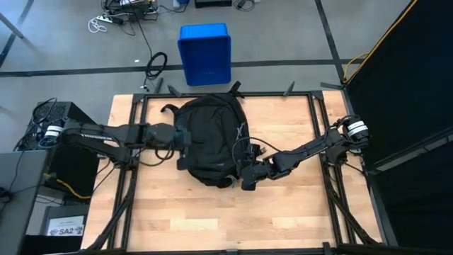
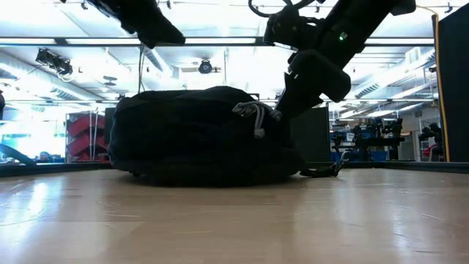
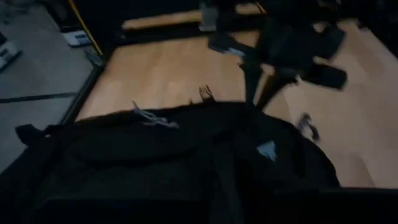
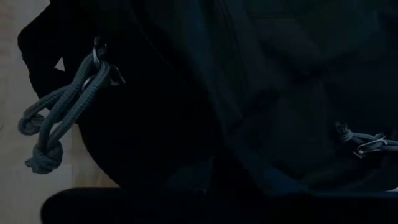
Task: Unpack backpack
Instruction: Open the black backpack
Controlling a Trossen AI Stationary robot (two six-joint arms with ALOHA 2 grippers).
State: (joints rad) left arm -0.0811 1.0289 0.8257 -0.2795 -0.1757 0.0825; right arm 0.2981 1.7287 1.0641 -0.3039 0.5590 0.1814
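The backpack point(image 1: 207, 138) lies flat mid-tabletop point(image 1: 297, 212), nearer the far edge. Left claw point(image 1: 182, 136) and right claw point(image 1: 248, 172) press against its sides; I cannot tell their grip. A blue bin point(image 1: 204, 53) stands on the grey floor beyond.

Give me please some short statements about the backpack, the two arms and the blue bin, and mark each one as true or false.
1. The backpack lies flat on the wooden table. True.
2. The blue bin stands on the table beside the backpack. False: it stands on the floor beyond the table's far edge.
3. The left gripper is at one side of the backpack and the right gripper at the opposite side. True.
4. Unpacked items lie spread on the table. False: only the backpack shows on the table, with nothing taken out.
5. A grey knotted cord pull hangs from a zipper on the backpack. True.
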